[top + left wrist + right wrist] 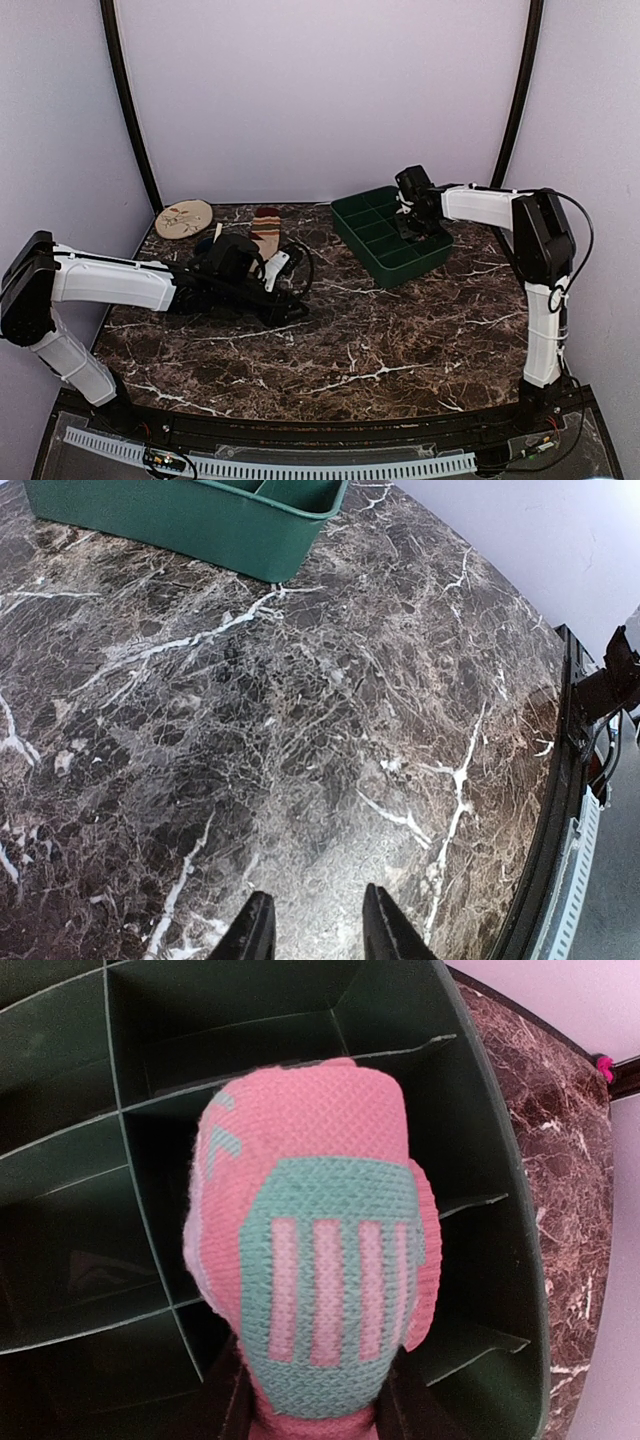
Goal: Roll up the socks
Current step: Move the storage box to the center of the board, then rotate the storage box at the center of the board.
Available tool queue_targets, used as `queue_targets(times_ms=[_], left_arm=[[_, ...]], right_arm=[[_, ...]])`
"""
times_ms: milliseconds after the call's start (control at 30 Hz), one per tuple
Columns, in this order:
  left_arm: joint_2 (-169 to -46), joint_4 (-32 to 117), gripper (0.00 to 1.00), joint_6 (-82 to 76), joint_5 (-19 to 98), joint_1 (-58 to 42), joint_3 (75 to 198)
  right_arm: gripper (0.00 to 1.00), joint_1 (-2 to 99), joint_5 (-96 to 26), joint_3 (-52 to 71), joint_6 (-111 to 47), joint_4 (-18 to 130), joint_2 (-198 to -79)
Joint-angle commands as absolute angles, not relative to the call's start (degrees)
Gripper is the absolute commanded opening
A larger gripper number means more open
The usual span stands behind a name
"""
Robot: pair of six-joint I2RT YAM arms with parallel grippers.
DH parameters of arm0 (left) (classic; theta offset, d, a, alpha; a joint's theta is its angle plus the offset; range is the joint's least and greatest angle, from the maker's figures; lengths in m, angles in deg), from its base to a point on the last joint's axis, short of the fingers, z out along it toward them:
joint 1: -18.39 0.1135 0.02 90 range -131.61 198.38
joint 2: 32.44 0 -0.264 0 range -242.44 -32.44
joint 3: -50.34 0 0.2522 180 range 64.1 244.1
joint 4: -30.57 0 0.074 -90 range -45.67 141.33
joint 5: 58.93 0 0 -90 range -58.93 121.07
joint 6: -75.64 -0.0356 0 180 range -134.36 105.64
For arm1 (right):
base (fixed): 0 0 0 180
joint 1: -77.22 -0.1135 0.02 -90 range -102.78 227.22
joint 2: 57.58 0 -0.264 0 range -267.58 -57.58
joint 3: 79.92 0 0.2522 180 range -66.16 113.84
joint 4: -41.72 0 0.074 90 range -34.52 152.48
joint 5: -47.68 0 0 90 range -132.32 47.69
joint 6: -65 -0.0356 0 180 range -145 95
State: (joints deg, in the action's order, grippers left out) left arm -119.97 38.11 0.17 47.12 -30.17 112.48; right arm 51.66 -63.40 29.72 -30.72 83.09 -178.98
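Pink sock (320,1260) looks soft and light, bundled in the closed right claw (318,1422) over the green tray (490,1160); a pinch across its thick middle should hold. Striped sock (265,225) lies on the table (300,730) near the left claw (312,930), which is part open and empty.

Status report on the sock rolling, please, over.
Left fingers open, empty. Right fingers shut on pink sock over green tray. Tan sock unrolled near plate.

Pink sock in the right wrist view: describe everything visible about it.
The pink knit sock is bunched into a rounded bundle, with a teal patch bearing pale pink bars and small teal marks near the top. The right gripper pinches its lower end, holding it over the compartments of the dark green divided plastic tray.
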Motion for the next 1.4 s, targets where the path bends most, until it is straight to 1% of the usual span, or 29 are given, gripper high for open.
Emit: queue_targets(times_ms=[0,433,733,900,1100,1233,1367], left_arm=[[-117.7,36.7,0.33,-0.3,47.7,-30.4,112.8],[-116.0,35.6,0.32,0.0,48.2,-30.4,111.0],[-118.2,33.6,0.32,-0.5,48.3,-30.4,113.7],[-122.0,30.5,0.32,-1.0,47.2,-30.4,116.7],[-128.5,27.4,0.33,-1.1,42.5,-30.1,122.5],[-133.2,26.6,0.34,-0.1,40.8,-29.2,128.1],[-137.9,27.0,0.35,0.3,37.0,-28.2,134.0]], right_arm=[[0.00,51.9,-56.6,23.0,-34.2,88.4,-179.0],[0.00,53.5,-54.2,10.0,-34.7,88.4,-172.1],[0.00,55.2,-55.3,5.7,-35.2,91.1,-164.2],[0.00,55.1,-56.0,5.1,-35.7,88.1,-156.8],[0.00,55.2,-57.5,8.9,-38.3,86.2,-149.7],[0.00,55.0,-58.9,11.0,-41.1,89.5,-145.8],[0.00,54.1,-62.1,8.7,-45.7,92.4,-141.2]])
